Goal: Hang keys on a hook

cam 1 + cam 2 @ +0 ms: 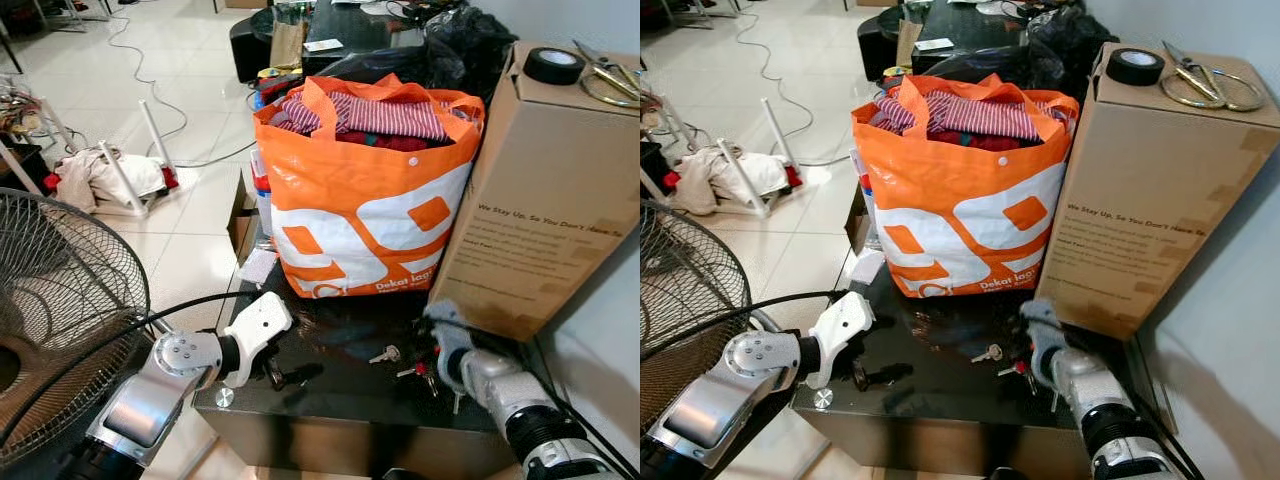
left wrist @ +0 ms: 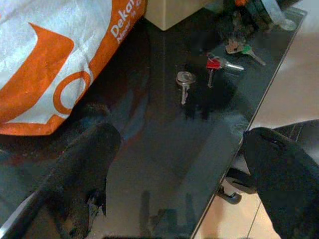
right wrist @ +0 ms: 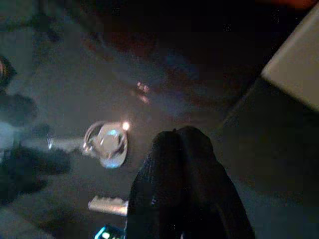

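I have the black glossy desk [image 1: 340, 395] in front of the robot. An orange and white bag [image 1: 365, 200] stuffed with striped cloth stands on its rear part. A tall cardboard box [image 1: 545, 190] stands just beside the bag on the robot's right, carrying a roll of black tape [image 1: 553, 65] and a pair of scissors [image 1: 605, 70] on its top. A wire fan guard [image 1: 60, 310] sits at the left, beside the desk. On the tiled floor [image 1: 190, 215] beyond it lie a white cable and a pile of cloth.

The left claw [image 2: 184, 174] is at the desk's front left edge. In the left wrist view its two black fingers [image 2: 82, 169] stand wide apart, holding nothing, with the desk surface between them.

The right claw [image 1: 445, 375] is low over the desk's front right part, in front of the box. It is closed; the right wrist view is dark and two black fingers [image 3: 184, 189], closed together, cover its middle.

The keys [image 1: 405, 365] lie flat on the desk between the two claws, close to the right claw. One silver key [image 2: 184, 82] lies apart from a cluster with red and green heads [image 2: 224, 59].
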You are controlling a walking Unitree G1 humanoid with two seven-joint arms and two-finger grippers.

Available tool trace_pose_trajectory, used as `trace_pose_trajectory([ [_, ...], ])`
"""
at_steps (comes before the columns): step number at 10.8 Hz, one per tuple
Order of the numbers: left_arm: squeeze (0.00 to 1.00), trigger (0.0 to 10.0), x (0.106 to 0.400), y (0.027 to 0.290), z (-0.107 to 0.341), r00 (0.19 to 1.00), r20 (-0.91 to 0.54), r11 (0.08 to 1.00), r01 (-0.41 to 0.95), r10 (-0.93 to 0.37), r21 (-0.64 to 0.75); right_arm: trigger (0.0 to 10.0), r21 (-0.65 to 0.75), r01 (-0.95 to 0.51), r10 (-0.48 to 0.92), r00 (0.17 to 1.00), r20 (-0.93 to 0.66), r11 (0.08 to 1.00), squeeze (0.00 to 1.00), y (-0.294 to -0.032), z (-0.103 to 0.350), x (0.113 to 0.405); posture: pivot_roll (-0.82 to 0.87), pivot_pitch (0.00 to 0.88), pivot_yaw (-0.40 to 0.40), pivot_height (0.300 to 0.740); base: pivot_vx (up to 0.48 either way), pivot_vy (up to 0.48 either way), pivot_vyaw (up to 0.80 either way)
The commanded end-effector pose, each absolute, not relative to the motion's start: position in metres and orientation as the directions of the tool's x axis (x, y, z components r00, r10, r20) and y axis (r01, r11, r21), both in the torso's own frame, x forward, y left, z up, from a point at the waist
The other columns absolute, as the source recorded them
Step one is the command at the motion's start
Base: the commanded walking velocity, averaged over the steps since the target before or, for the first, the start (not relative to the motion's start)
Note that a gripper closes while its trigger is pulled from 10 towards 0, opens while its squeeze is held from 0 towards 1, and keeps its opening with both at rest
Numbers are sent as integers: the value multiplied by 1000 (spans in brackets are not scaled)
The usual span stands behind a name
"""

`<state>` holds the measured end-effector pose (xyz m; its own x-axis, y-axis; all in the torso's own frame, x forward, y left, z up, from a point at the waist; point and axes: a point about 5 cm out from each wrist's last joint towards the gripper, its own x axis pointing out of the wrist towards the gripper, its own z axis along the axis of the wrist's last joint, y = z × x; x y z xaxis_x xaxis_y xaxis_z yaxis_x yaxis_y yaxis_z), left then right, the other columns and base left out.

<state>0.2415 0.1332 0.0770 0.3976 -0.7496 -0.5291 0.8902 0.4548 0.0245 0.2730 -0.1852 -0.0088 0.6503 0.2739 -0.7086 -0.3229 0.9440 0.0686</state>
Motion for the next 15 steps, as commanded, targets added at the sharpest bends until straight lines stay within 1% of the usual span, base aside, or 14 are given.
trace_pose_trajectory([
  [1,86,10000,245,133,80,397,-534,443,895,-746,47,0,49,-313,262,685,-680,948,0,-189,-3,277,-79,0,55,740,0,0,0],
  [2,86,10000,245,133,80,397,-534,441,896,-747,49,0,25,-303,243,709,-662,953,0,-194,1,278,-77,0,52,740,0,0,0],
  [4,86,10000,244,133,78,395,-537,440,897,-745,49,0,-11,-340,251,716,-652,940,0,-196,5,276,-74,0,50,740,0,0,0],
  [5,90,10000,243,134,77,393,-538,439,897,-746,47,10000,3,-390,294,690,-662,921,271,-199,7,272,-74,0,49,740,0,0,0],
  [6,90,10000,243,134,77,389,-538,437,899,-747,44,10000,11,-441,327,650,-686,898,1000,-206,8,266,-77,0,50,740,0,0,0],
  [7,86,10000,243,134,77,386,-538,434,900,-749,41,10000,8,-466,340,633,-695,885,1000,-211,9,264,-77,0,50,740,0,0,0],
  [8,86,10000,243,133,77,381,-539,430,902,-751,40,10000,19,-511,374,602,-705,859,1000,-211,10,263,-84,0,55,740,0,0,0],
  [9,86,10000,244,133,77,379,-539,427,903,-752,40,10000,14,-531,380,588,-714,847,1000,-208,10,262,-86,0,53,740,0,0,0],
  [11,90,10000,245,131,77,382,-537,429,902,-752,41,10000,-26,-555,355,566,-744,831,1000,-203,4,262,-81,0,42,740,0,0,0],
  [13,86,10000,243,129,76,398,-527,450,892,-751,33,10000,-140,-598,281,555,-783,789,1000,-207,1,265,-67,0,-1,740,0,0,0],
  [14,86,10000,242,129,75,411,-521,466,884,-748,30,10000,-172,-611,261,552,-792,772,1000,-208,0,266,-58,0,-21,740,0,0,0],
  [15,90,10000,240,128,73,422,-517,479,878,-745,26,10000,-176,-624,258,541,-801,761,1000,-208,0,268,-51,0,-35,740,0,0,0],
])
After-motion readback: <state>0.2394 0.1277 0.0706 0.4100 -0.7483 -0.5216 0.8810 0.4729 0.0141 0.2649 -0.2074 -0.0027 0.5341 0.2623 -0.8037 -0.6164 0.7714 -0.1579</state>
